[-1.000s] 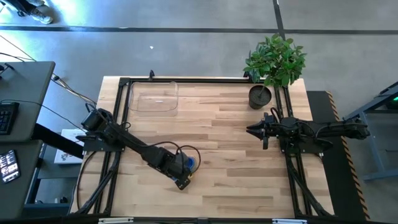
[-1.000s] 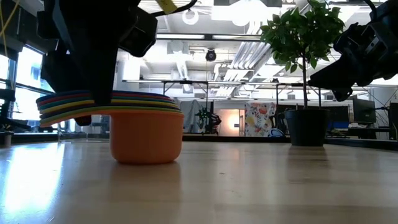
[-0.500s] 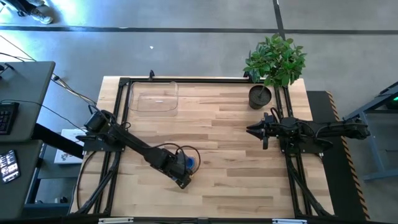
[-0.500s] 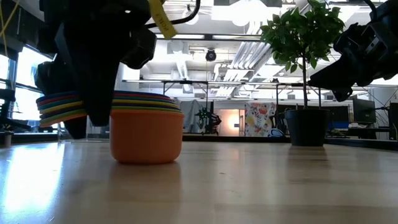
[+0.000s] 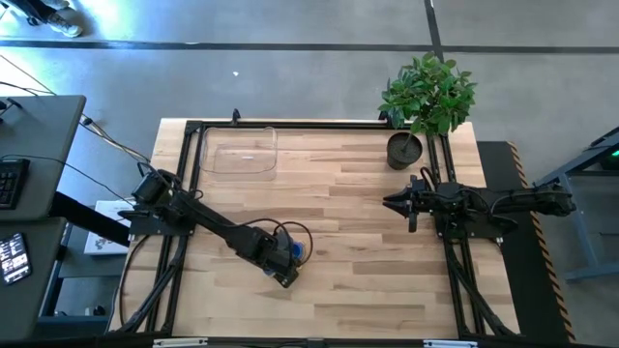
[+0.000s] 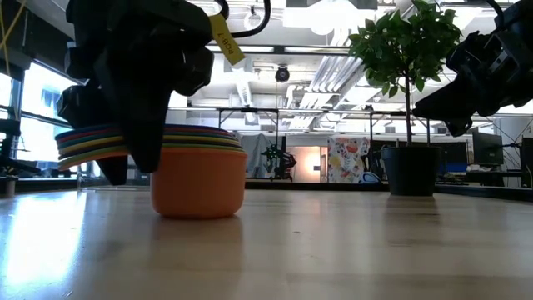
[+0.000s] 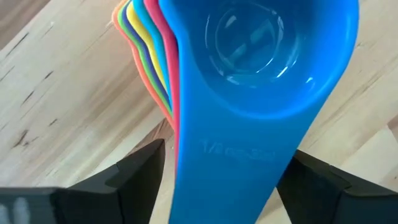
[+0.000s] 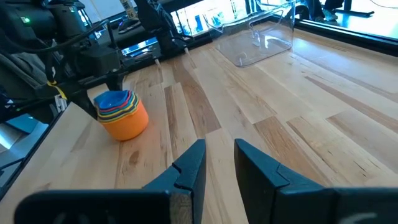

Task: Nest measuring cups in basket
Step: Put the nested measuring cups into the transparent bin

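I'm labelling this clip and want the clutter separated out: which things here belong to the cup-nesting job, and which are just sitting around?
Part of the job:
- nested stack of measuring cups, orange outermost, blue on top
- clear basket, at the table's far left corner
- left gripper, open around the stacked handles

Just lying about:
- potted plant
- small dark pot
- right gripper, waiting open, apart from the cups

The left arm reaches diagonally over the counter (image 5: 387,242), its left gripper (image 5: 286,263) low at the stacked measuring cups (image 5: 293,253), fingers spread either side of the handles. The right arm waits raised beside the plant pot (image 5: 404,150), right gripper (image 5: 398,203) fingers slightly parted
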